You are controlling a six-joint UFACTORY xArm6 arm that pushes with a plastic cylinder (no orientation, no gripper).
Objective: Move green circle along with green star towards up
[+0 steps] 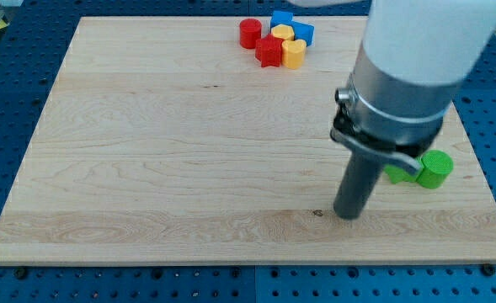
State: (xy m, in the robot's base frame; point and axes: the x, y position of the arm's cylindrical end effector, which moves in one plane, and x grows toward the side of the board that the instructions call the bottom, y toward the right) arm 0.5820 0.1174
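A green circle block (434, 168) stands near the board's right edge, in the lower right. A second green block (397, 174) touches its left side; the arm hides most of it, so its star shape cannot be made out. My tip (347, 215) rests on the board below and to the left of both green blocks, a short gap from them. The arm's grey body covers the area above the green blocks.
A cluster sits at the top centre: a red cylinder (249, 33), a red star (269, 52), a yellow block (282, 34), a yellow heart-like block (294, 53) and blue blocks (302, 32). The wooden board (163, 143) ends at its right edge (483, 177) close to the green circle.
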